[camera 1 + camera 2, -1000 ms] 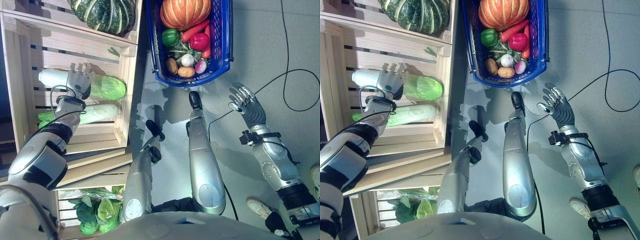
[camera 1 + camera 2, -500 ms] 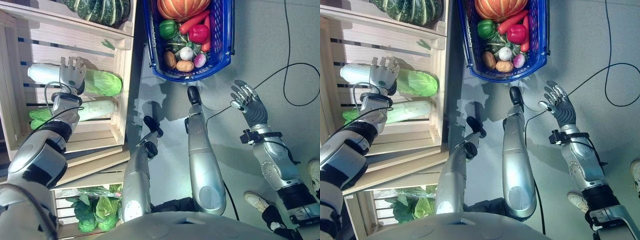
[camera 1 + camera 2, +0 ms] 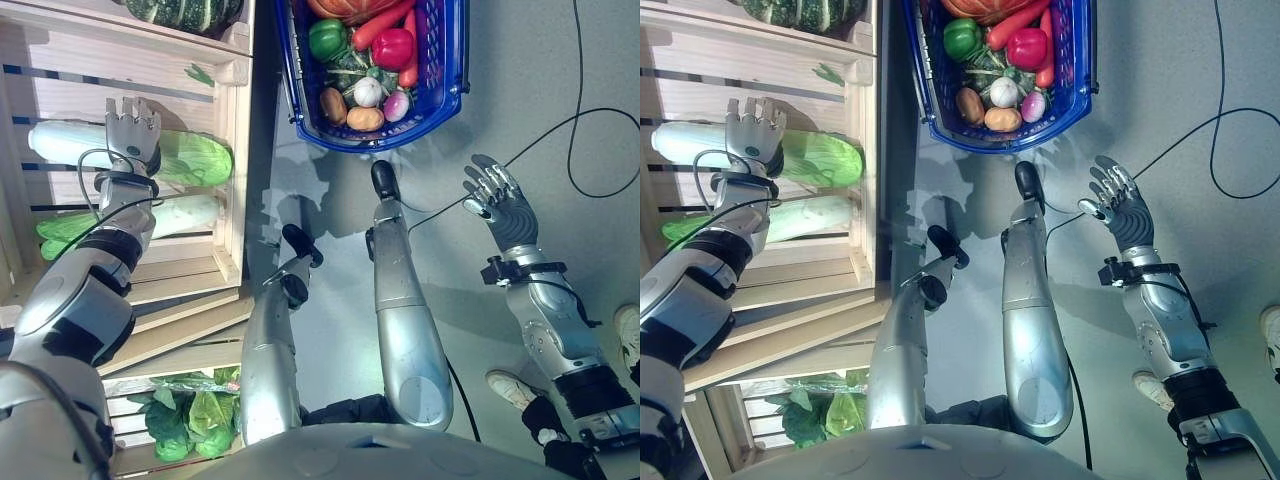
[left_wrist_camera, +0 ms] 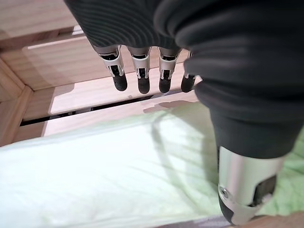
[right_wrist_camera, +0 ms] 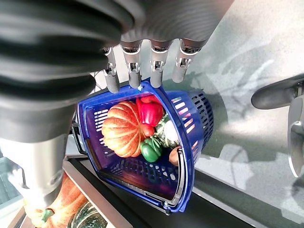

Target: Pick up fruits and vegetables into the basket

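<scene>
The crate (image 3: 235,150) stood at the robot's left with two cabbages lying in it. The basket (image 3: 455,60) sat on the floor ahead, holding a pumpkin (image 5: 124,130), peppers, carrots and small bulbs. The upper cabbage (image 3: 190,160) lay across the crate's slats, the lower cabbage (image 3: 185,215) just beside it. The left hand (image 3: 130,128) hovered over the upper cabbage, fingers (image 4: 140,76) straight and spread, thumb apart; whether it touched the leaves was hard to tell. The right hand (image 3: 498,205) hung over bare floor, well apart from the basket, fingers loosely open and empty.
</scene>
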Controlling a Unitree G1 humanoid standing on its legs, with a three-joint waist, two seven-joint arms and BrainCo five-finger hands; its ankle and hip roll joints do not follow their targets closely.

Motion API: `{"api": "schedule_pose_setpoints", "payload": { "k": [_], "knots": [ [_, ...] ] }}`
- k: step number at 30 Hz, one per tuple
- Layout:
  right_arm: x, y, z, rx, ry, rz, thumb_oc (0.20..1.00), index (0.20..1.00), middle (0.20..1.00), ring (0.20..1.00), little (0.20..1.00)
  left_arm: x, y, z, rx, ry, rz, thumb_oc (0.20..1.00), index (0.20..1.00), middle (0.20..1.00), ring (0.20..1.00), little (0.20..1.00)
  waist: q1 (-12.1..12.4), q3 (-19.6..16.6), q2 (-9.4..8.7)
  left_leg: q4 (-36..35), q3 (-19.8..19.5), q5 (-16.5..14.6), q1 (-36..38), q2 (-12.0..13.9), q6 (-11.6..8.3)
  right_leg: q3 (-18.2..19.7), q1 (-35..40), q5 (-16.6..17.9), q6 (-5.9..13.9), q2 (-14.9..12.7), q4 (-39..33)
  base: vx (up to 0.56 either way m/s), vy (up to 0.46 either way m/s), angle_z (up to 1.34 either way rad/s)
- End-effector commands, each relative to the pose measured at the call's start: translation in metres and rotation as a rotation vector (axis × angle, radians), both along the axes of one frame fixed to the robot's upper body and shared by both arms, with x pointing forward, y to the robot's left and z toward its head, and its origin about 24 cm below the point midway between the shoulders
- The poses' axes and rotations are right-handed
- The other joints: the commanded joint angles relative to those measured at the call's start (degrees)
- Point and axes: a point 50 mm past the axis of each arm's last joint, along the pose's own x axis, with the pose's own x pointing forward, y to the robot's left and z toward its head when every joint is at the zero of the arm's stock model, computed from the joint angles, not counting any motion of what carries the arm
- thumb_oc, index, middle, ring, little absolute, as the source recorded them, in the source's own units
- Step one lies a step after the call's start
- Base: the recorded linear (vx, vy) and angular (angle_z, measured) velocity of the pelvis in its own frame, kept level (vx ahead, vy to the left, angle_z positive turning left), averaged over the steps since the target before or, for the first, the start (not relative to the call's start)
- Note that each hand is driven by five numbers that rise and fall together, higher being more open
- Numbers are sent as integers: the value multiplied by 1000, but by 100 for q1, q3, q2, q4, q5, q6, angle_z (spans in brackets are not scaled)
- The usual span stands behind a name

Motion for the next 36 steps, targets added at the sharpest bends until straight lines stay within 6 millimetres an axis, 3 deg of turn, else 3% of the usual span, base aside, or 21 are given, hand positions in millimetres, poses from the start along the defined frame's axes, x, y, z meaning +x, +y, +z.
{"api": "schedule_pose_setpoints", "payload": {
  "k": [1,5,7,8,10,26,30,36],
  "knots": [
    [-3,9,14,59,-97,52,1000,1000,1000,1000,1000,-26,61,20,42,-43,204,1000,1000,1000,1000,1000,-156,-15,-267,723,-181,-384,-586,85,-177,71,-65,-191,249,-90,-102,0,0,0],
    [-3,10,15,65,-111,52,1000,1000,1000,1000,1000,-27,62,18,-9,-46,211,1000,1000,1000,1000,1000,-125,-15,-302,780,-234,-392,-688,95,-178,65,-124,-171,253,-94,-90,0,0,0],
    [-3,10,17,69,-120,49,1000,1000,1000,1000,1000,-28,63,15,-67,-53,232,567,567,567,567,567,-104,-15,-306,790,-268,-394,-727,91,-173,58,-160,-170,256,-90,-61,0,0,0],
    [-3,10,17,70,-122,49,1000,1000,1000,1000,1000,-28,63,14,-91,-56,239,473,473,473,473,473,-100,-15,-308,794,-273,-395,-735,91,-173,57,-166,-169,256,-90,-58,0,0,0],
    [-3,11,19,68,-130,48,1000,1000,1000,1000,1000,-30,65,10,-133,-62,249,200,200,200,200,200,-86,-15,-312,810,-296,-392,-766,88,-175,61,-195,-168,257,-93,-41,0,0,0],
    [-8,8,24,75,-173,44,1000,1000,1000,1000,1000,-43,73,1,-40,-108,279,200,200,200,200,200,-46,-15,-396,778,-425,-399,-589,47,-195,-4,-5,-244,262,-111,15,-2,-1,0],
    [-11,8,23,61,-182,52,1000,1000,1000,1000,1000,-47,73,-7,-54,-120,261,200,200,200,200,200,-28,-15,-404,643,-461,-363,-334,5,-219,-66,250,-256,269,-149,-63,-2,-2,1],
    [-19,9,25,20,-196,102,1000,1000,1000,1000,1000,-60,78,-17,-120,-187,188,200,200,200,200,200,87,-15,-472,193,-581,-194,555,-69,-283,-352,1220,-300,268,-254,-316,-7,-41,10]
  ]
}}
